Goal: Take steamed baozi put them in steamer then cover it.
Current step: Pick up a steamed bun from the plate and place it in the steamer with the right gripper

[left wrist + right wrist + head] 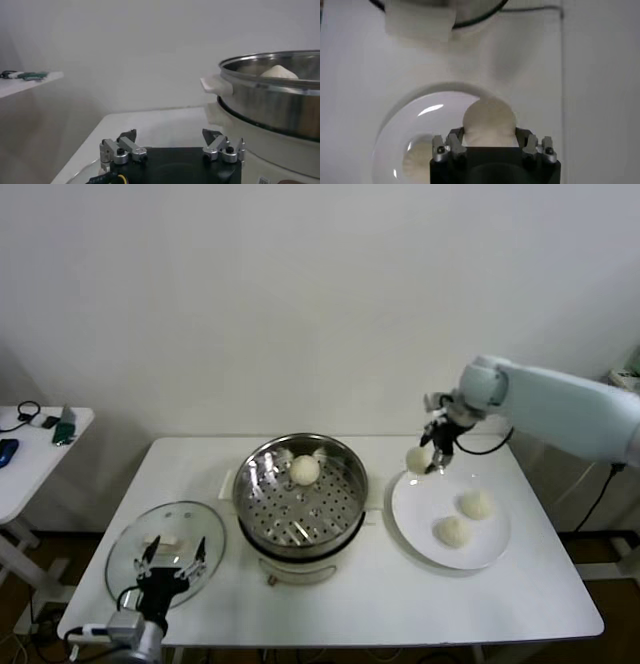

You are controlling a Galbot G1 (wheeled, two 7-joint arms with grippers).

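A baozi is clamped between the fingers of the right gripper, which is held above the far left rim of the white plate. Two more baozi are seen lying on that plate. One baozi is seen inside the steamer at the middle of the desk. The fingers of the left gripper are spread apart and empty, held over the glass cover, which lies flat on the desk left of the steamer.
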